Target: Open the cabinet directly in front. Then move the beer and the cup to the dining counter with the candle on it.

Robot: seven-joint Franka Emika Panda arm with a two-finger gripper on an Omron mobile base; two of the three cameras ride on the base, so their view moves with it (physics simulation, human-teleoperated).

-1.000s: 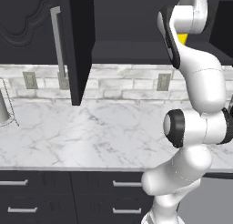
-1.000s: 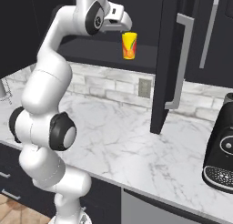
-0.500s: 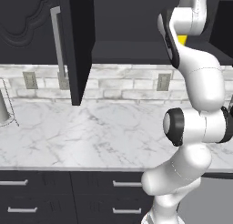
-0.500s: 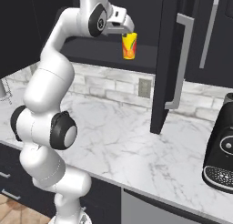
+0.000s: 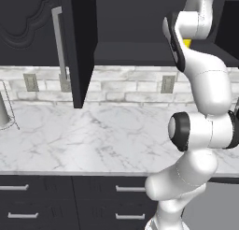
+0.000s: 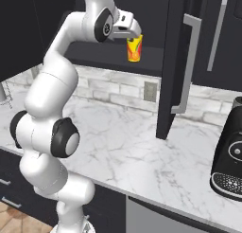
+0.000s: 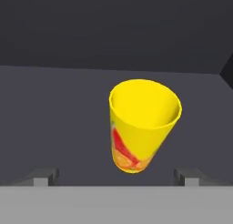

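The arm point(image 6: 52, 92) is built of glossy white, rounded segments. Black rings and round black caps mark its joints, largest at the elbow. The hand ends in a pale grey gripper point(image 6: 133, 31) with small dark fingertips point(image 7: 45, 175).

A yellow cup point(image 6: 134, 48) stands upright on the dark shelf point(image 6: 94, 52) of the open black cabinet point(image 6: 177, 66); below, a coffee machine point(image 6: 230, 156) sits far right on the marble worktop point(image 6: 142, 151).
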